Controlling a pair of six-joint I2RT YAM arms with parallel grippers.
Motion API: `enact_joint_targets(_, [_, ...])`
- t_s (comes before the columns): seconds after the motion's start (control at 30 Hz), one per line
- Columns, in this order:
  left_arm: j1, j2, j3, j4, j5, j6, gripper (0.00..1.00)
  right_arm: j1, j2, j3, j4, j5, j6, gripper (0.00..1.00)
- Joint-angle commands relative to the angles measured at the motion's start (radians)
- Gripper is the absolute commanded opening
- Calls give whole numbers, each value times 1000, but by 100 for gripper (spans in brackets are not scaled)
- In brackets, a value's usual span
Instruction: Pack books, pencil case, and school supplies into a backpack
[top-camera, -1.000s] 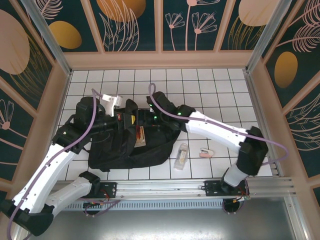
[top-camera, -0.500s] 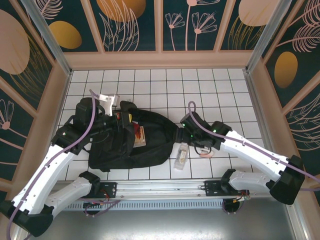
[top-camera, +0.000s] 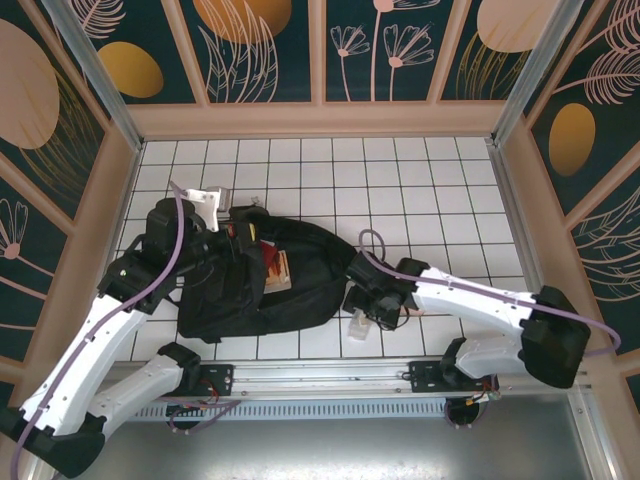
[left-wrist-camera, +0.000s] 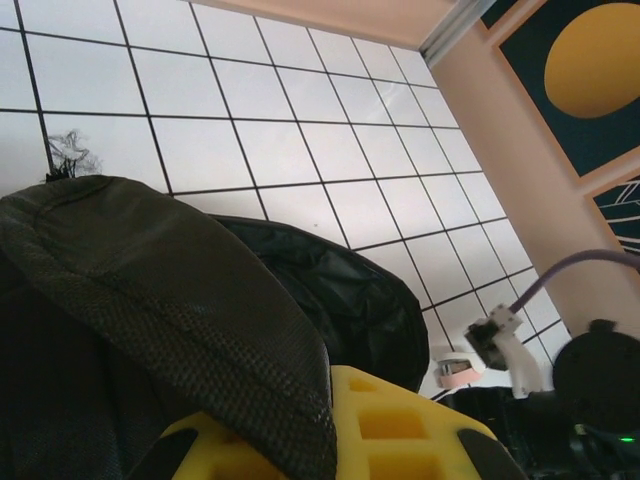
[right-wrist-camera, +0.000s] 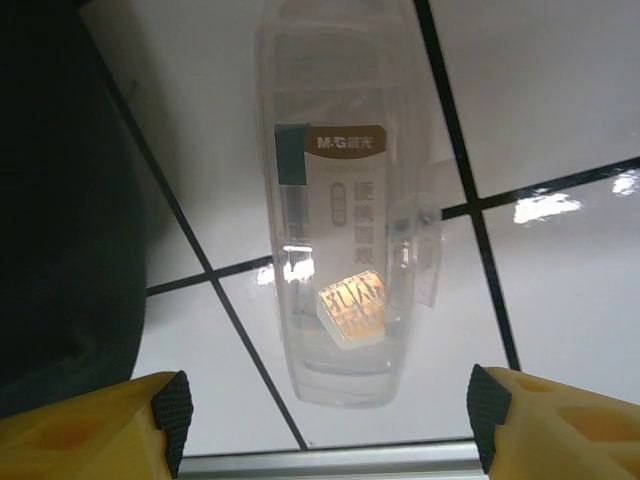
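Note:
The black backpack (top-camera: 300, 290) lies open on the tiles with the books (top-camera: 279, 268) showing orange and white inside its mouth. My left gripper (top-camera: 243, 232) is shut on the backpack's mesh flap (left-wrist-camera: 180, 290), holding it up over a yellow finger (left-wrist-camera: 400, 430). My right gripper (top-camera: 366, 306) hangs open just right of the bag. Its pads (right-wrist-camera: 172, 408) stand either side of the near end of the clear pencil case, lying flat on the tiles, not touching it. A pink tape roll (left-wrist-camera: 456, 371) lies beyond.
The backpack's dark side (right-wrist-camera: 60, 200) is close on the left of the pencil case. The metal rail (right-wrist-camera: 330, 465) at the table's near edge runs just below the right fingers. Wooden walls (top-camera: 320, 120) enclose the white tiled floor, with free tiles at the back and right.
My right arm has swung out of the backpack's mouth, rightward and down toward the near edge, ending over the clear pencil case. The left gripper has pulled the flap slightly back and left.

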Motion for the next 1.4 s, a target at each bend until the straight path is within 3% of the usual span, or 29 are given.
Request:
enact_joint_targets(0.0, [0,-31,-4,100,25,-46,0,13,59,-14,58,-31,20,76])
enact_joint_targets(0.27, [0,-37,-16,115,44,-49,0,16,145,-43,98,-39,11,86])
enact_joint_targets(0.47, [0,-47,-31,134,54,-58,0,23,183,-45,95,-3,19,87])
enact_joint_targets(1.13, [0,-53,-39,138,83,-67,0,42,211,-36,121,57,6,62])
enact_joint_targets(1.37, [0,-44,-43,148,96,-75,0,45,182,-33,116,71,15,59])
